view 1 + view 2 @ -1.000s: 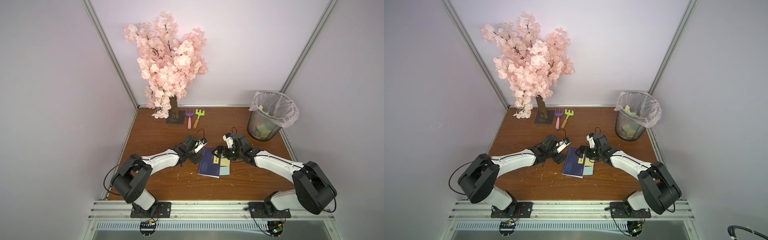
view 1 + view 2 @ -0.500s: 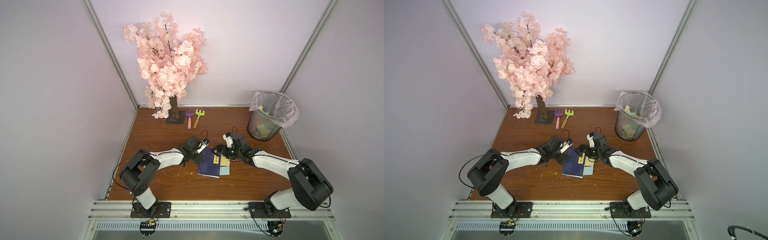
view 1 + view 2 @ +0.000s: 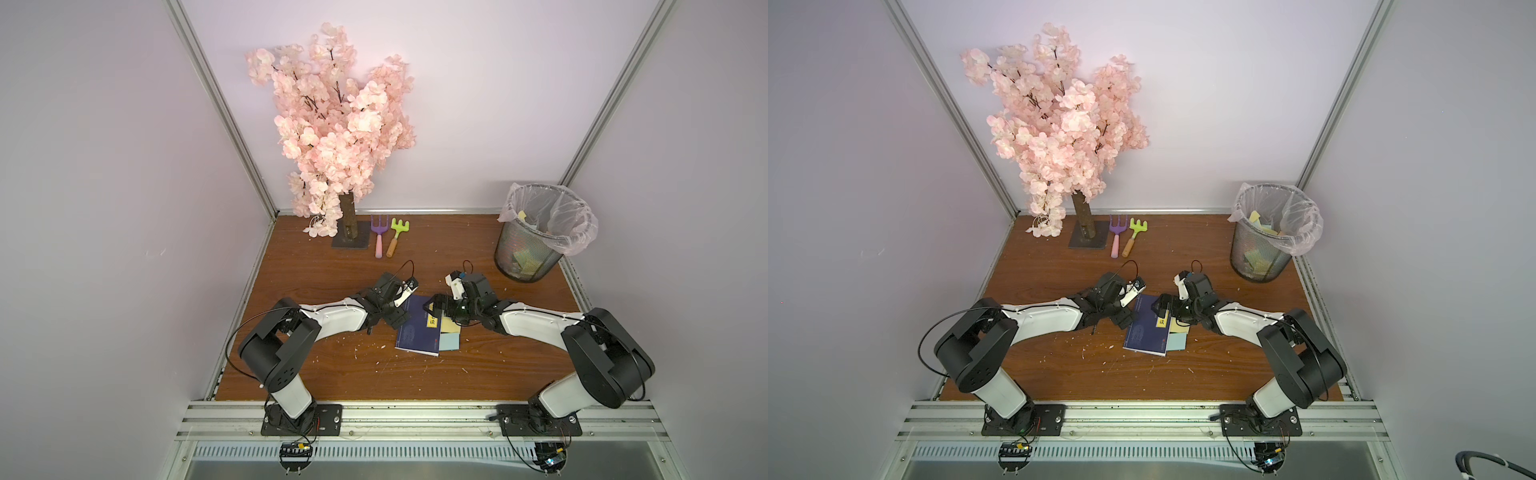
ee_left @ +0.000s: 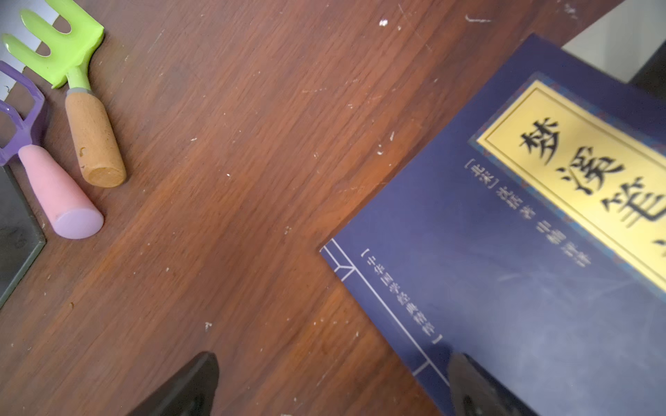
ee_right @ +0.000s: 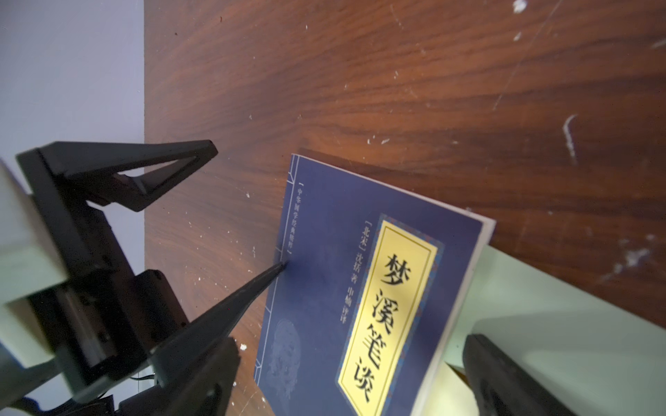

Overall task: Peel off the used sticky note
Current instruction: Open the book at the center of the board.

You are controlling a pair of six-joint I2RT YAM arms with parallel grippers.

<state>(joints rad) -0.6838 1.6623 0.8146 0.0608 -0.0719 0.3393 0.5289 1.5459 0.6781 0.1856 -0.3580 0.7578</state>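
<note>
Both top views show left gripper (image 3: 402, 311) spread wide, one tip at book (image 3: 415, 332) spine edge. Notes (image 3: 449, 341) protrude from its right edge (thin, limp, tearable); pinch a free corner. Right gripper (image 3: 441, 315) hangs wide-spread above them.

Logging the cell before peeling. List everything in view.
table: one, brown wood
book: one, dark blue, yellow label, centre
yellow sticky note: one, book's right edge
pale blue sticky note: one, beside the yellow
bin: one, black mesh, clear liner, back right
blossom tree: one, pink, back left
purple rake: one, pink handle, beside tree
green rake: one, wooden handle, beside purple
left gripper: one, black, open, book's spine
right gripper: one, black, open, over book
</note>
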